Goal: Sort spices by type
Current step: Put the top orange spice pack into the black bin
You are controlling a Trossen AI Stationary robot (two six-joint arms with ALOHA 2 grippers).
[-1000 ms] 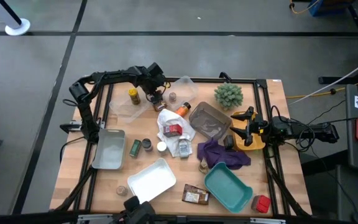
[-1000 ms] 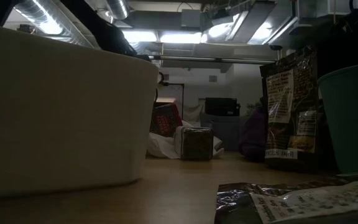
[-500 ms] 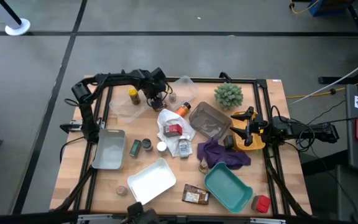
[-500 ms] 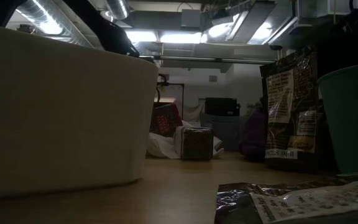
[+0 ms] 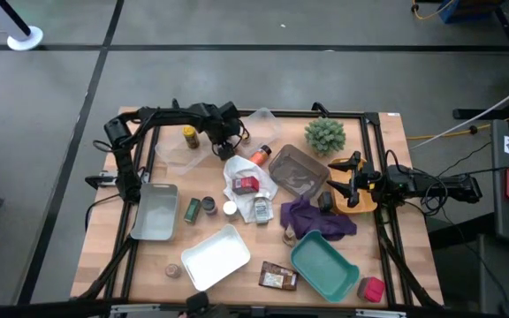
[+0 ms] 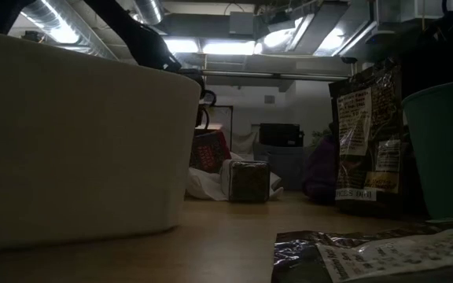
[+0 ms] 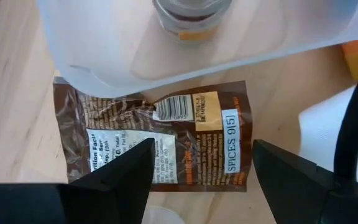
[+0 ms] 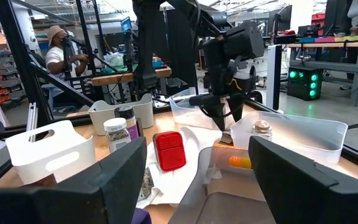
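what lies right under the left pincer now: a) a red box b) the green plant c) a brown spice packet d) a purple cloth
c: the left wrist view looks down between the open left pincer at a flat brown spice packet on the wood, beside the clear tub holding a small jar.

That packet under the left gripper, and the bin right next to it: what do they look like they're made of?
The brown packet looks like thin glossy plastic film: it is creased, catches glare, and carries a printed label and barcode. The clear bin beside it appears to be thin translucent plastic, since a jar shows through its wall. The left gripper hangs open above the packet, not touching it.
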